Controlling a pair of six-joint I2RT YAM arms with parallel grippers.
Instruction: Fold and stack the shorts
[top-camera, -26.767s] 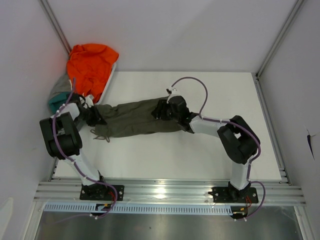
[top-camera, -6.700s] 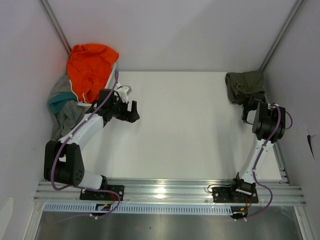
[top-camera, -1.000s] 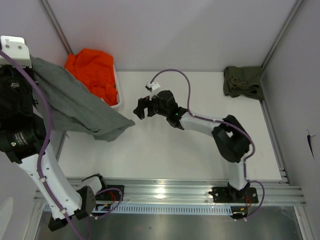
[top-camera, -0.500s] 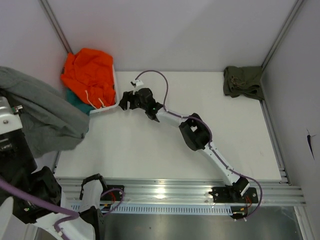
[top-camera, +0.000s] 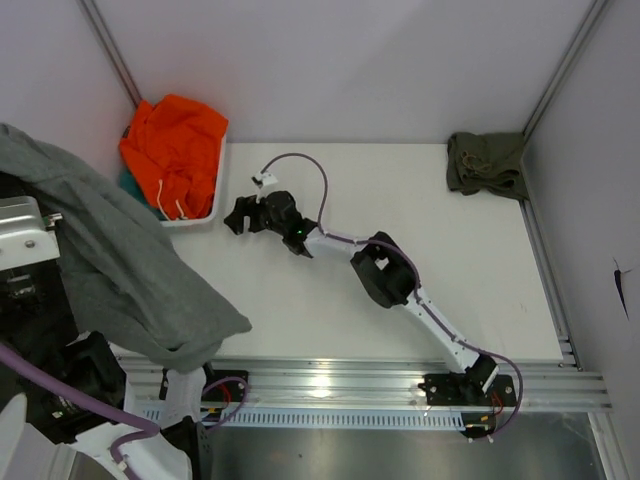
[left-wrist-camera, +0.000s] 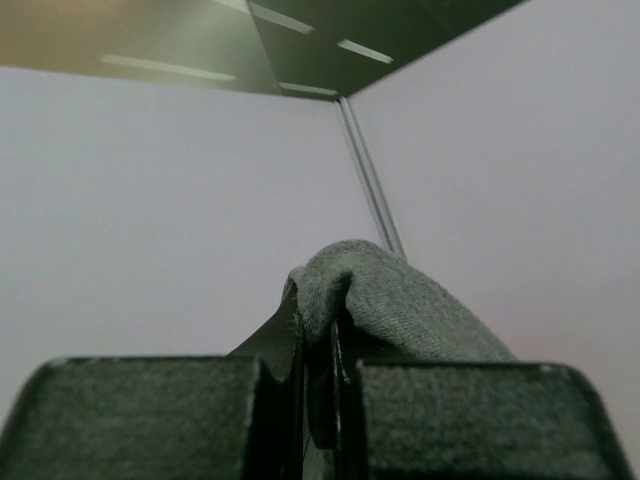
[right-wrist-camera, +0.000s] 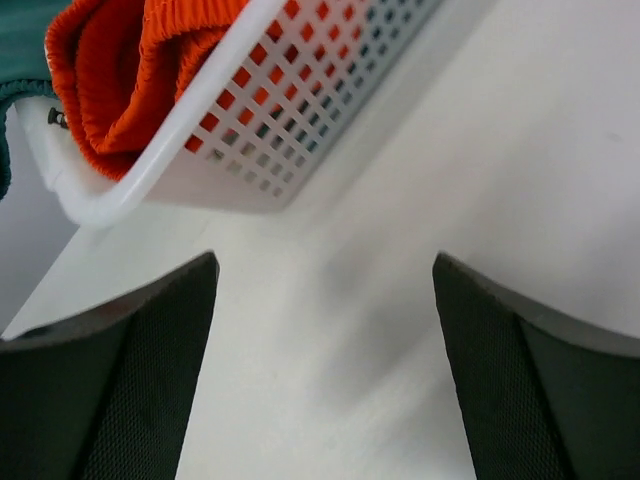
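My left gripper (left-wrist-camera: 318, 345) is shut on a fold of the grey shorts (left-wrist-camera: 400, 300) and holds them high in the air. In the top view the grey shorts (top-camera: 120, 270) hang as a large sheet over the left arm, down to the table's near left edge; the left fingers are outside the picture. The olive green shorts (top-camera: 487, 165) lie folded in the far right corner. My right gripper (top-camera: 237, 215) is open and empty, low over the table next to the basket's near right corner. It also shows in the right wrist view (right-wrist-camera: 325, 290).
A white perforated basket (top-camera: 210, 205) stands at the far left and holds an orange garment (top-camera: 175, 145) and a teal garment (top-camera: 128, 185). The right wrist view shows the basket (right-wrist-camera: 260, 110), orange cloth (right-wrist-camera: 110, 60) and teal cloth (right-wrist-camera: 15, 60). Enclosure walls stand on three sides.
My right gripper has reached left across the table to the basket's corner. The left arm has swung the hanging grey shorts toward the near left edge.
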